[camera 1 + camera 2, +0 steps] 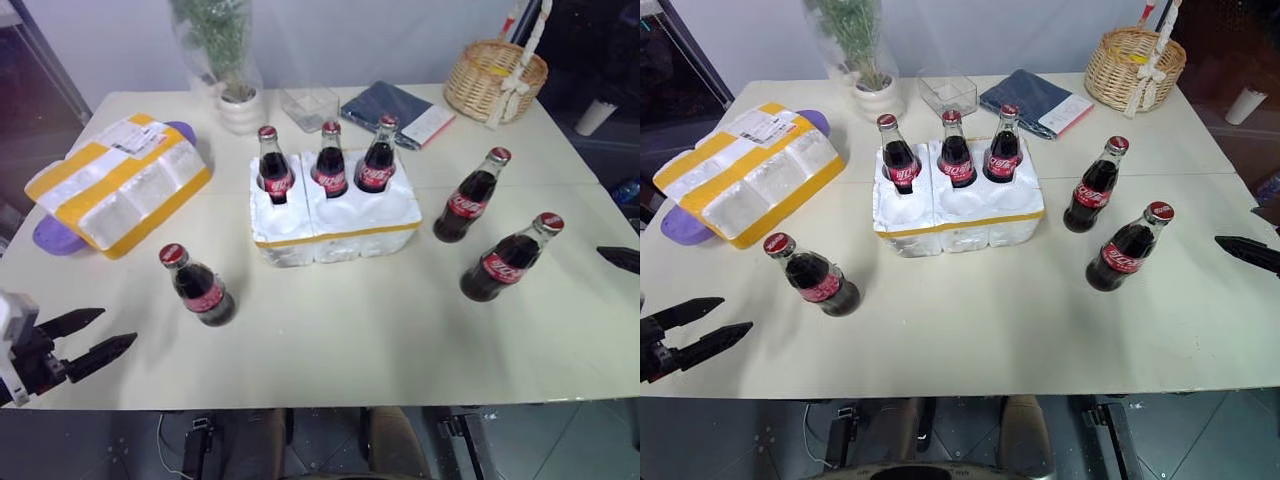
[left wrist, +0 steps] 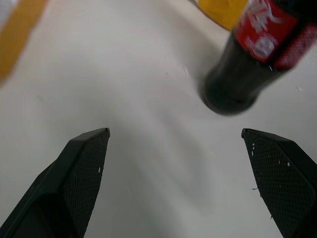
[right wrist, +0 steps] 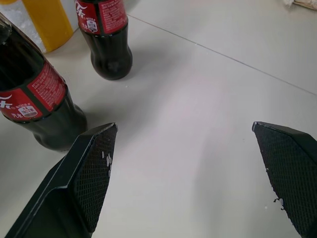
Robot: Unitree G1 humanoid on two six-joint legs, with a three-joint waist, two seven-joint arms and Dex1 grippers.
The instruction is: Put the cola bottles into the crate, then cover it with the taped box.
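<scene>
The white foam crate (image 1: 345, 232) with a thin yellow band sits mid-table. Three cola bottles (image 1: 331, 160) stand upright in its back wells. Another bottle (image 1: 201, 287) stands on the table left of the crate, close in front of my left gripper (image 1: 119, 326), which is open and empty near the front left corner. Two more bottles (image 1: 471, 198) (image 1: 505, 262) stand right of the crate. My right gripper (image 3: 184, 125) is open and empty at the table's right edge, with those two bottles (image 3: 37, 106) just beyond one finger. The taped box (image 1: 120, 180) lies at the back left.
A purple object (image 1: 52, 238) lies under the taped box. Along the back stand a potted plant (image 1: 238, 100), a clear plastic tub (image 1: 308, 104), a dark blue notebook (image 1: 395, 108) and a wicker basket (image 1: 494, 80). The table's front edge (image 1: 330, 405) is close.
</scene>
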